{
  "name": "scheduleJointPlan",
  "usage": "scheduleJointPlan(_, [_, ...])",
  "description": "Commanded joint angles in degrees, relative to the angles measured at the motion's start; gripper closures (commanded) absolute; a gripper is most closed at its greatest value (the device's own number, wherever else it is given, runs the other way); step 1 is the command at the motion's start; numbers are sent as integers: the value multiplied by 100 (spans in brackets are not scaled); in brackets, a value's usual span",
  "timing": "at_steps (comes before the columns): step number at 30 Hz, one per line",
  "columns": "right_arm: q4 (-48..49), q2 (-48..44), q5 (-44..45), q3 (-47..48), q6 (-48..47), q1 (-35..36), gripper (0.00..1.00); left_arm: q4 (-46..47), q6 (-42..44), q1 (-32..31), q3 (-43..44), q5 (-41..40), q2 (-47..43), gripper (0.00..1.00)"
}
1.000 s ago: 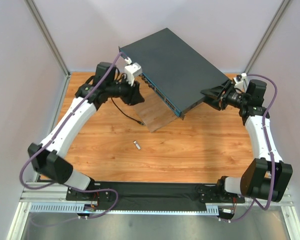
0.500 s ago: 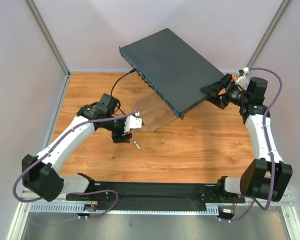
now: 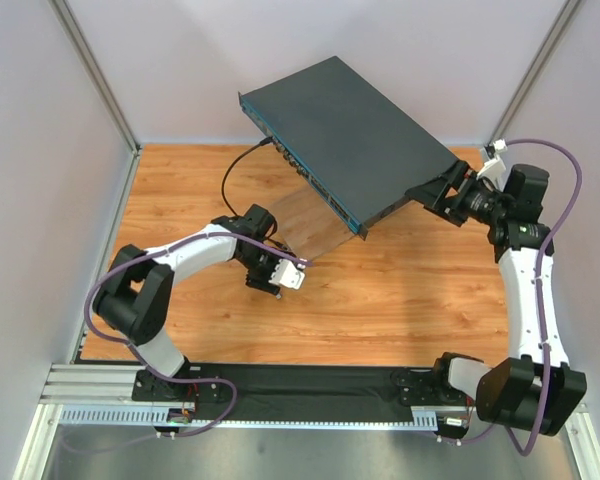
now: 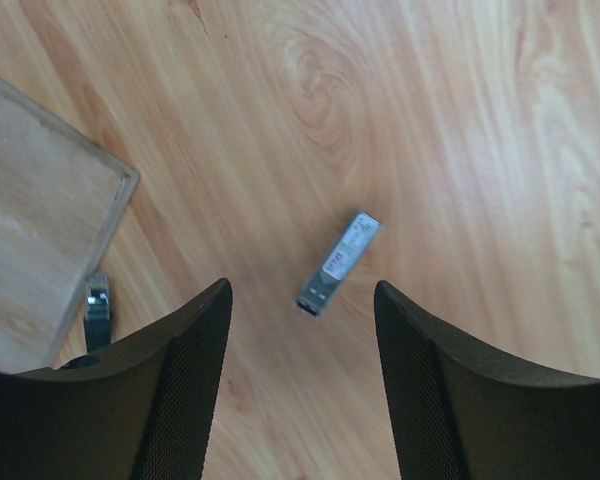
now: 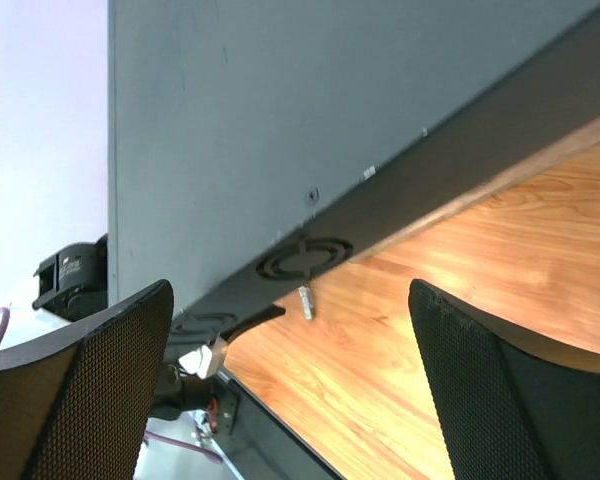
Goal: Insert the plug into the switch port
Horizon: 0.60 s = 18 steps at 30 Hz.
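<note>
The switch, a flat dark grey box with a teal front edge, rests tilted at the back on a pale wooden board. A black cable runs from a port on that front edge down to the table; its free plug lies beside the board. My left gripper hangs open just above the table, and a small silver module lies between its fingertips, untouched. My right gripper is open wide beside the switch's vented right end, apart from it and holding nothing.
The wooden tabletop is walled by pale panels at the left, back and right. The arms' black base rail runs along the near edge. The loose cable loops over the table left of the board.
My left arm left the switch's front, where the cable now stays plugged, and came down over the silver module. Both grippers opened. My right gripper let go of the switch's end and backed off.
</note>
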Motion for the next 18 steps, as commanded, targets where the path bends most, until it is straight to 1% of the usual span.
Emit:
scheduleJointPlan(1, [-489,-190,85,259,-650,-119,0,444,867,-56,253,94,358,35])
scheduleJointPlan(7, [-998,-357,-12,566,-1247,-277,0,67,1464,-64,323,-55,694,37])
scheduleJointPlan(8, [-1112,-374,-21,663,-1300,-286,0,-82,1535,-64,314,-81,711,38])
scheduleJointPlan(12, [-1324,-480,58,839,-1582,-286,0,-180,1676,-64,139,-248,729,41])
scheduleJointPlan(15, [-1412,-532,59,988,-1731,-286,0,-276,1729,-64,130,-406,834,51])
scheduleJointPlan(16, [-1430,-559,-2,1015,-1827,-286,0,-355,1721,-64,156,-468,904,58])
scheduleJointPlan(17, [-1447,-577,-29,1050,-1854,-286,0,-425,1729,-64,182,-494,931,62])
scheduleJointPlan(18, [-1465,-629,-56,1111,-1907,-286,0,-513,1738,-56,261,-503,949,70])
